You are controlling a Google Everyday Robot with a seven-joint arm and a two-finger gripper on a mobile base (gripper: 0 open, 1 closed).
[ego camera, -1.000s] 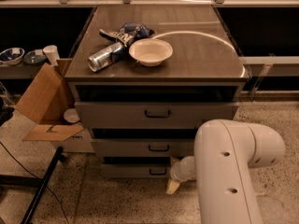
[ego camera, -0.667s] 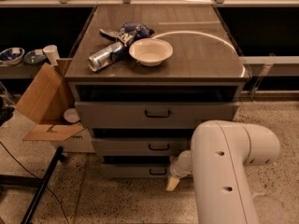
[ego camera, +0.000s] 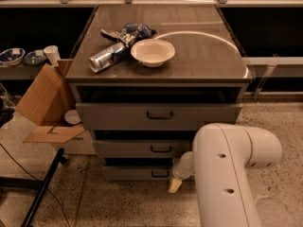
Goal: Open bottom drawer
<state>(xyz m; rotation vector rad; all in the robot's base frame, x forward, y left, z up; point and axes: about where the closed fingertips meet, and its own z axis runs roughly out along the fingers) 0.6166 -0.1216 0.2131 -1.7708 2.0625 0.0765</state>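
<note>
Dim light, countertop [ego camera: 203, 56] glare, end effector [ego camera: 174, 185] near bottom drawer [ego camera: 135, 173]

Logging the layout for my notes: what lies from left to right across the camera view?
Cardboard box → can → white bowl → gripper, low by the bottom drawer → robot arm.

the gripper [ego camera: 175, 183] hangs low, just right of the black handle [ego camera: 160, 173] on the bottom drawer [ego camera: 130, 173].

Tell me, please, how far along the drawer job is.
Approach looks done: the gripper sits low by the bottom drawer, just right of its black handle. In hand: lining up on that handle. Left: grasping it and pulling; the drawer front looks shut.
</note>
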